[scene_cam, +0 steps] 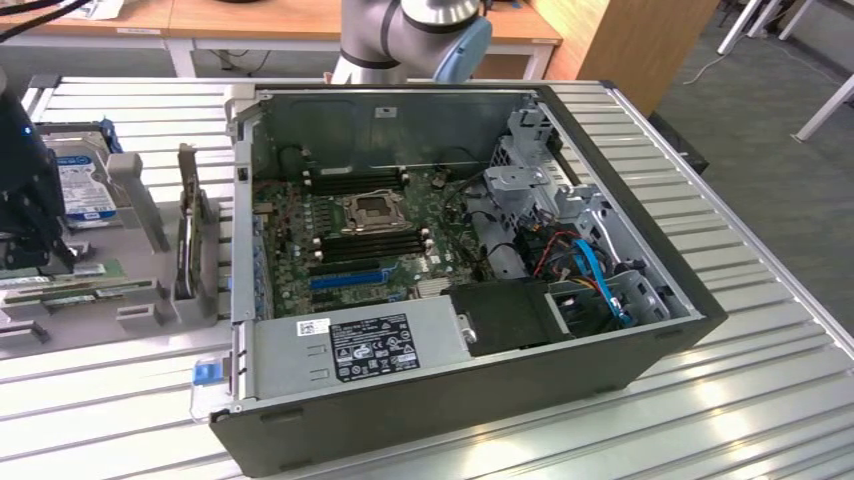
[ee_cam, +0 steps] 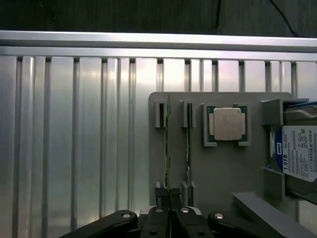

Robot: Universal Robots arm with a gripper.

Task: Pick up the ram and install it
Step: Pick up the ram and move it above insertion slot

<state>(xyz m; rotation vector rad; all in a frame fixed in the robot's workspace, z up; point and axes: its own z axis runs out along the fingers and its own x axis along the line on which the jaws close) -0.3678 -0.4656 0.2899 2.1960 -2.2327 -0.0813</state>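
Two rams stand on edge in slots of a grey holder tray (ee_cam: 218,168): one ram (ee_cam: 167,144) lies directly in line with my gripper (ee_cam: 169,191), the other ram (ee_cam: 188,148) runs just beside it. My fingers are pressed together above the near end of the first stick, and I cannot tell whether they touch it. In the exterior view my gripper (scene_cam: 34,262) hangs at the far left over the tray, where the green rams (scene_cam: 67,288) lie. The open computer case (scene_cam: 641,340) shows its motherboard (scene_cam: 400,262) with black memory slots (scene_cam: 367,243).
On the tray also sit a square silver processor (ee_cam: 227,124), a hard drive with a blue-white label (ee_cam: 297,153) and an upright card (scene_cam: 187,240). The case fills the middle of the ribbed aluminium table (scene_cam: 747,400); its power supply (scene_cam: 360,345) sits at the near side.
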